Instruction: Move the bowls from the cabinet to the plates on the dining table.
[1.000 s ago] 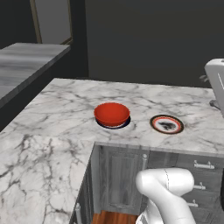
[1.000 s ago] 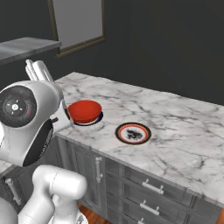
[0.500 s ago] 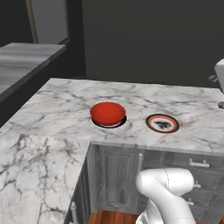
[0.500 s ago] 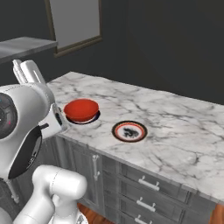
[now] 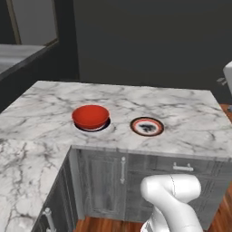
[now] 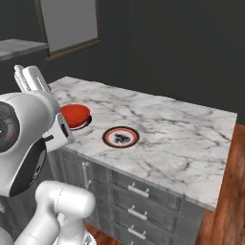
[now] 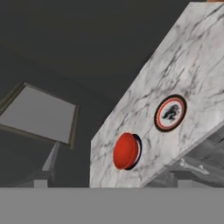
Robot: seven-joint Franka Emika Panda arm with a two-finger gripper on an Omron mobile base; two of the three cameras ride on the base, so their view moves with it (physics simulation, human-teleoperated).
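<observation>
The red bowl (image 5: 91,116) sits on a plate on the marble counter (image 5: 181,108), left of centre. The second plate (image 5: 147,126) lies just beside it. The pincer is spread wide.

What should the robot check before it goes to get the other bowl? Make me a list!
1. Red bowl sits on its plate on the dining table: ok, a dark plate rim peeks out beneath it.
2. Second plate is free for a bowl: ok, nothing is on it.
3. Brown bowl's place is known: cannot tell.
4. Hand is empty and open: cannot tell from the pictures whether it is open; nothing is seen held.
5. Arm is away from the red bowl: ok, it is pulled back from the table.
</observation>
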